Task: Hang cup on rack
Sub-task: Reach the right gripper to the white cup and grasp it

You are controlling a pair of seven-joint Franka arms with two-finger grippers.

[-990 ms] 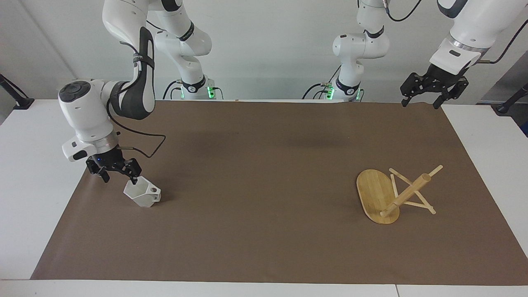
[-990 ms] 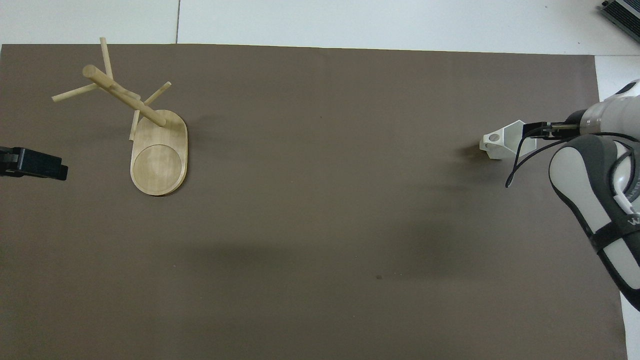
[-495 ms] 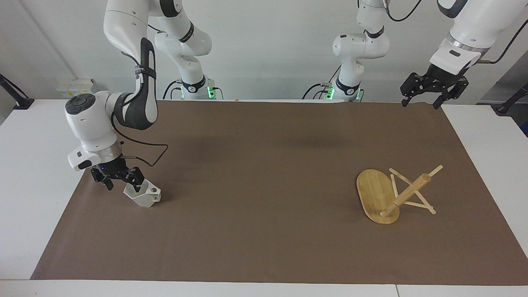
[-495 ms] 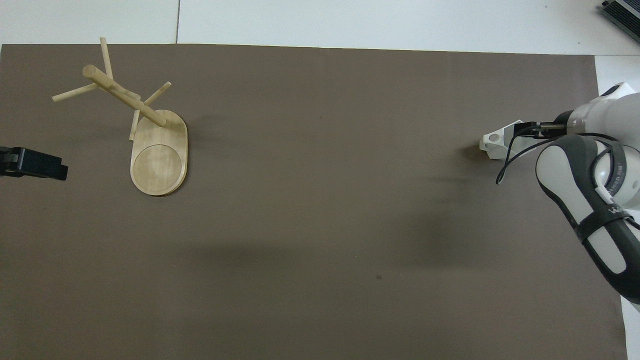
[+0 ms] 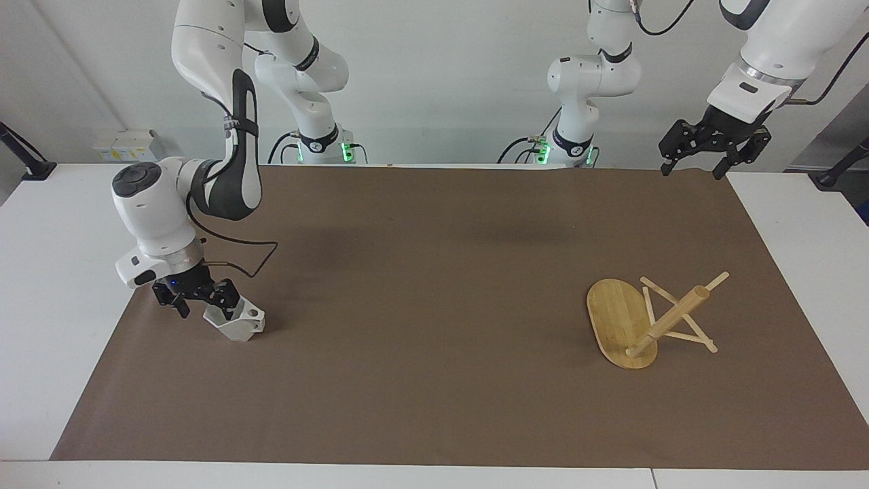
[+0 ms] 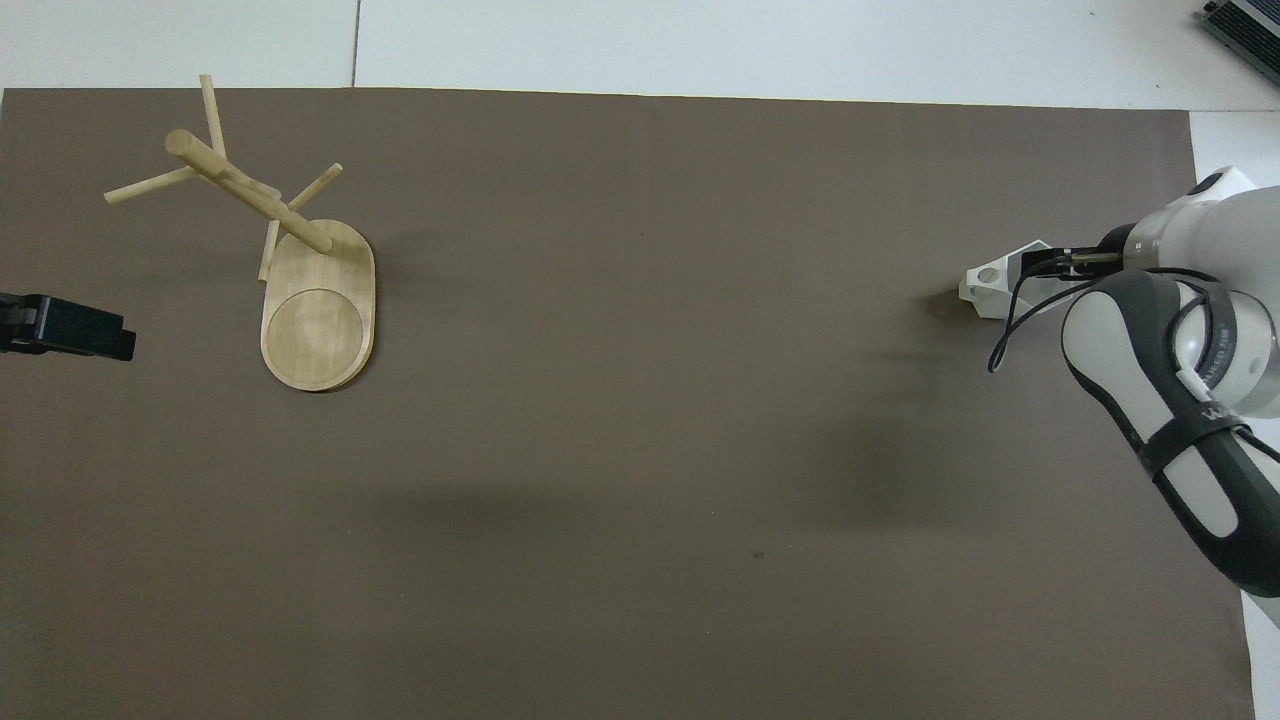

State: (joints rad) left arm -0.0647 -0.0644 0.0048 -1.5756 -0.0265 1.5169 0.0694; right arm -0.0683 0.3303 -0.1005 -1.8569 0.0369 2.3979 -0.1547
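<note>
The white faceted cup (image 5: 239,324) lies on its side on the brown mat at the right arm's end of the table, handle hole up; it also shows in the overhead view (image 6: 996,281). My right gripper (image 5: 204,303) is low at the cup's mouth, open, with one finger at the rim (image 6: 1048,263). The bamboo rack (image 5: 669,320) stands upright at the left arm's end, its oval base (image 5: 614,316) flat on the mat and its pegs in the air. My left gripper (image 5: 694,161) waits open, raised over the mat's corner near the robots.
The brown mat (image 5: 434,285) covers most of the white table (image 5: 54,272). The left gripper's black tip shows at the overhead view's edge (image 6: 70,328). A cable loops from the right wrist beside the cup (image 5: 251,261).
The right gripper has come down and drawn in at the cup's mouth. The cup, the rack and the left arm have not moved.
</note>
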